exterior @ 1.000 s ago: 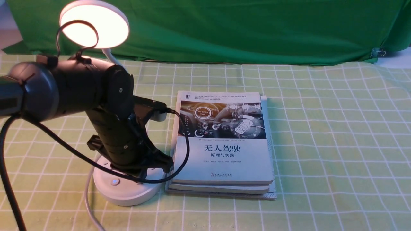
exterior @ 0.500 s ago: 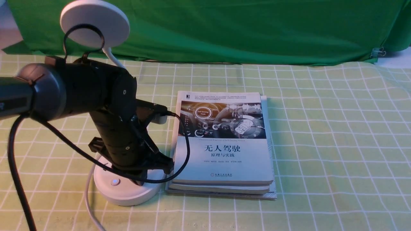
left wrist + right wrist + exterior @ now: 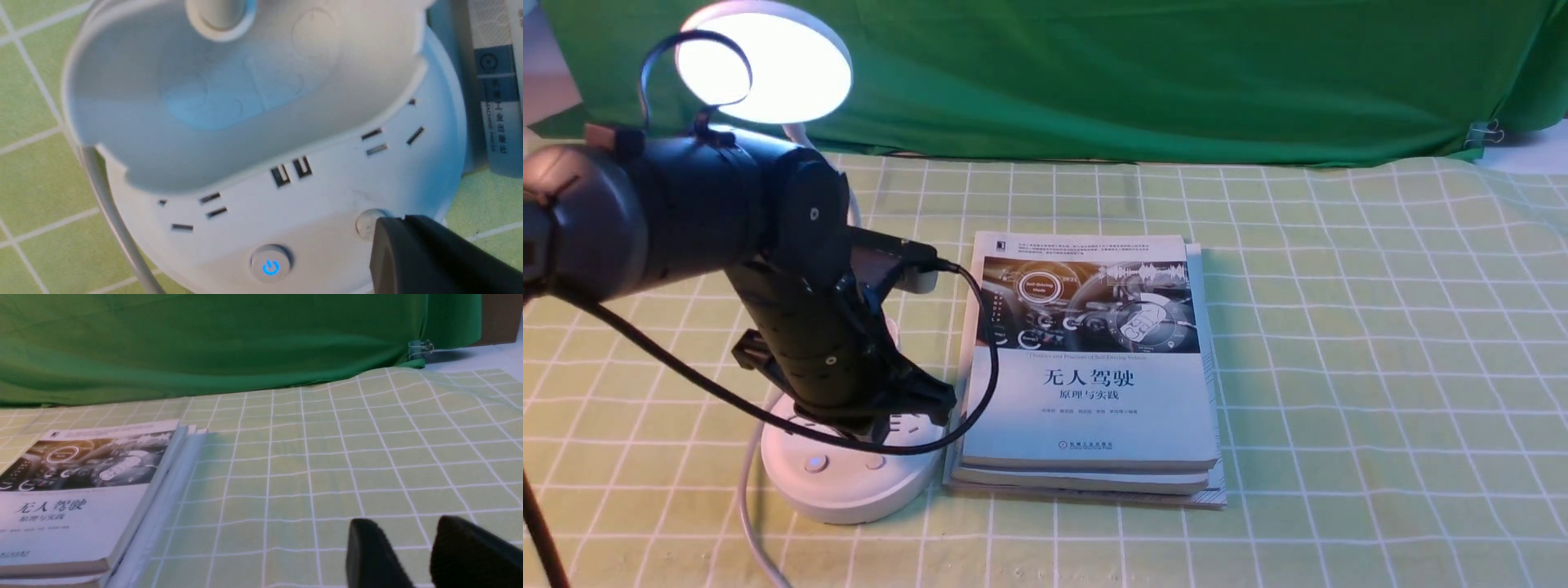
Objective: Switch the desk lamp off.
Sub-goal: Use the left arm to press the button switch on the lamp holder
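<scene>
White desk lamp (image 3: 764, 69) (lit), 2 base buttons (image 3: 270, 263), beneath left gripper (image 3: 402, 222)

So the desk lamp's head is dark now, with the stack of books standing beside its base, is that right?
Not quite: the front view shows the desk lamp's head brightly lit. The stack of books does stand beside its base.

My left arm (image 3: 796, 212) shows rounded dark grey to black cylindrical segments with small pale ring-shaped screw marks, a thin black cable loop (image 3: 743, 53), and a thicker black cable (image 3: 768, 420). My right gripper's fingertips (image 3: 374, 555) look black and blurred.
</scene>
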